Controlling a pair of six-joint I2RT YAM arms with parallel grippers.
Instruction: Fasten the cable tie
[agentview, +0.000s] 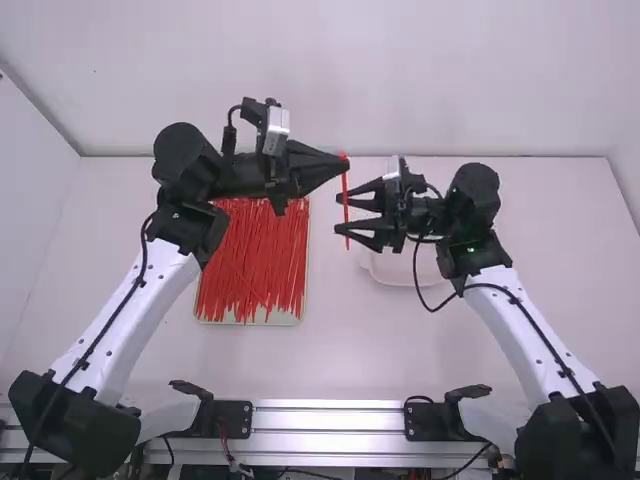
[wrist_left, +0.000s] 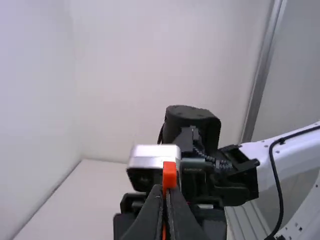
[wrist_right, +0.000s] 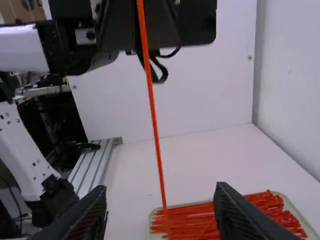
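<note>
Two robot arms meet above a white bench (agentview: 330, 340). The left tool (agentview: 338, 168) is closed on a single red cable tie (agentview: 345, 205), pinching it just below its head, so the strap hangs straight down with its lower end free. The right tool (agentview: 349, 219) faces it from the other side, its fingers spread wide with the strap between them, touching neither as far as can be seen. Lower down, on the left arm's side, a tray (agentview: 250, 322) holds a pile of spare red ties (agentview: 250, 260). The tie is not yet looped. The main risk from here appears to be the catch: the strap is thin and springy, so a finger closing off-centre could knock it aside rather than trap it. Held at one small spot, the tie could also swivel or slip in the left tool when the strap is bent upward. Whether the head's slot is free of the left fingers cannot be told; if it is covered, threading would jam.
</note>
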